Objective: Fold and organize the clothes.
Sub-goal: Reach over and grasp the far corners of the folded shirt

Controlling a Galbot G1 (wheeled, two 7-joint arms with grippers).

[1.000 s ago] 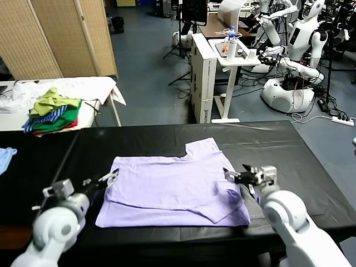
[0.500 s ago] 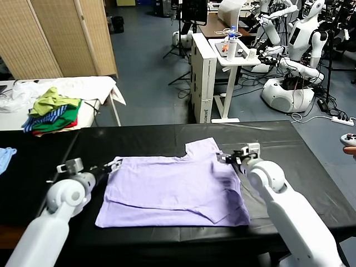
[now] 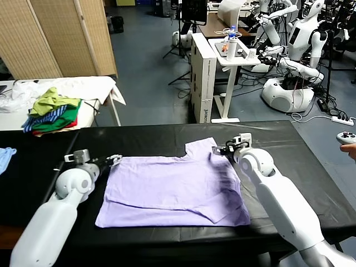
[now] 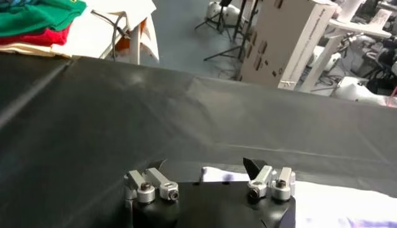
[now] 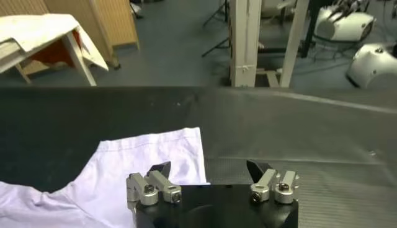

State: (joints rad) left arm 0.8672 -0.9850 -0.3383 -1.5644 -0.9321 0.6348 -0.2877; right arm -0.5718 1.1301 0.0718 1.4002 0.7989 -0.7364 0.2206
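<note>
Black table (image 3: 311, 161), lavender T-shirt (image 3: 178, 186) flat; released left hand (image 3: 114, 160), right hand (image 3: 221, 149) at its far corners

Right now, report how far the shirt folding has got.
Done: the lavender T-shirt lies flat on the black table, its near edge doubled over. In hand: the left gripper and right gripper, both open, sit at its far corners, holding nothing. Left: grasping, the main folds, tidying.

Both hands have moved up the T-shirt (image 3: 175, 186): left hand (image 3: 113, 160) to its far-left corner, right hand (image 3: 218, 151) to its sleeve.
</note>
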